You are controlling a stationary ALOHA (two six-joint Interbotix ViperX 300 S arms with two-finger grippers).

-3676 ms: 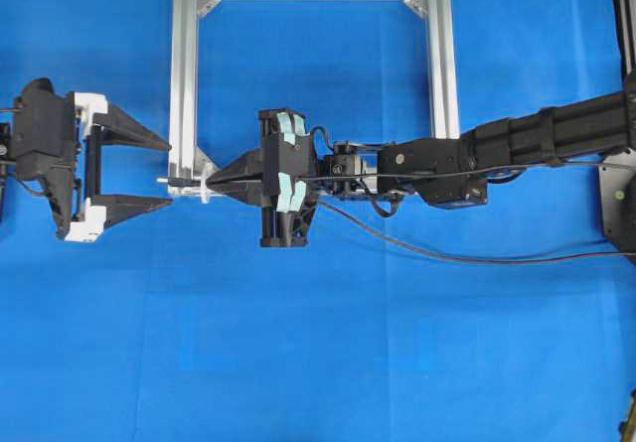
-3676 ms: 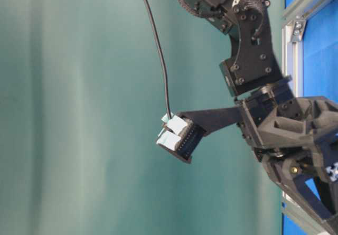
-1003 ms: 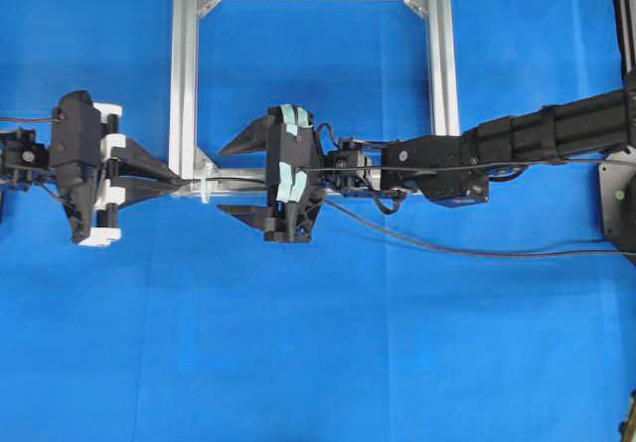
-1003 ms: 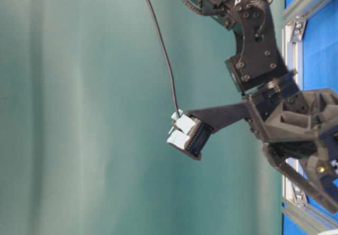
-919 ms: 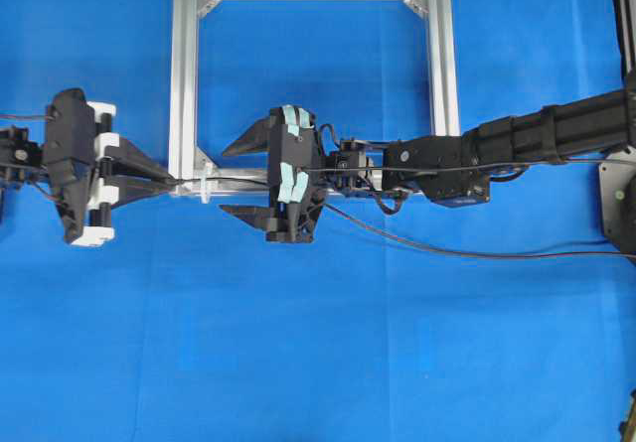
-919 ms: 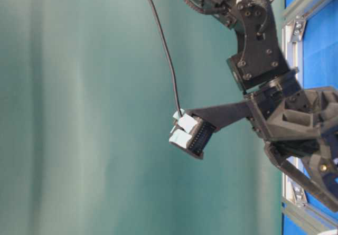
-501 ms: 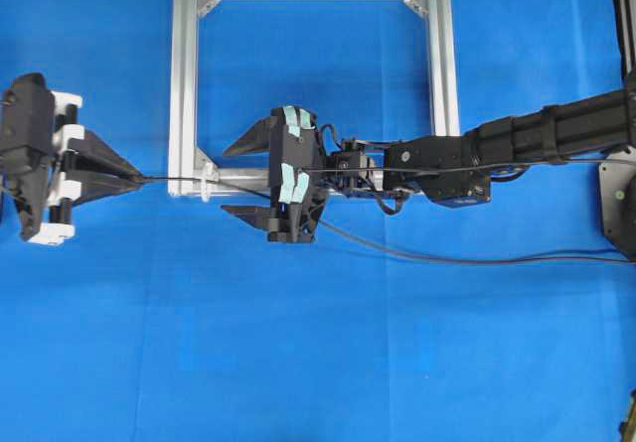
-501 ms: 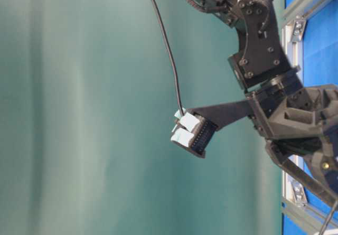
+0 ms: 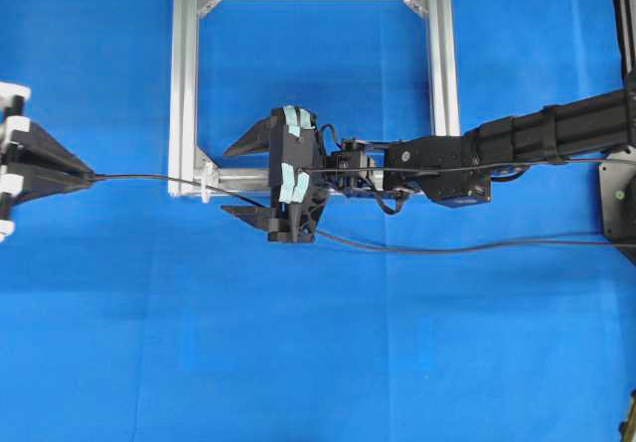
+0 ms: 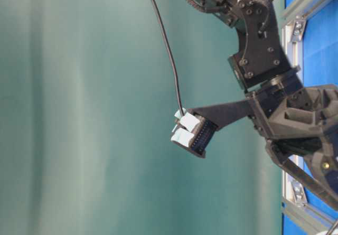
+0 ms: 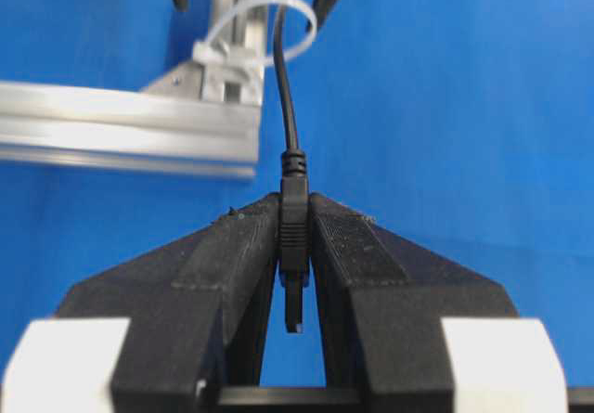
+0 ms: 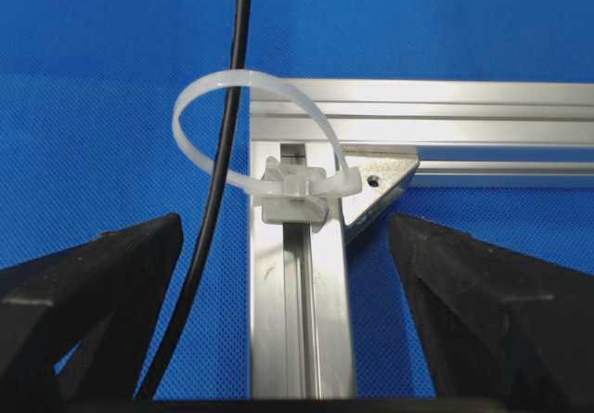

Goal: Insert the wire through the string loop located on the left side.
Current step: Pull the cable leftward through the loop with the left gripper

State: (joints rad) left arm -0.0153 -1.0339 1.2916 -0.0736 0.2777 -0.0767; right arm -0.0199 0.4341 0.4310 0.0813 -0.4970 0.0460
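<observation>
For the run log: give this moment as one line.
left gripper: shut on wire plug | wire: through string loop | right gripper: open, empty, beside frame

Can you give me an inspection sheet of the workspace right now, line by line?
Surface: blue cloth, flat.
Job's things: wire runs through the string loop, which sticks out of the aluminium frame at its lower-left corner.
Clutter: nothing seen.
Grippers: left gripper shut on the wire's plug, left of the frame; right gripper open, jaws either side of the frame's bottom bar, holding nothing.
Cables: wire trails right across the cloth under the right arm.
Surroundings: teal backdrop in the table-level view.
</observation>
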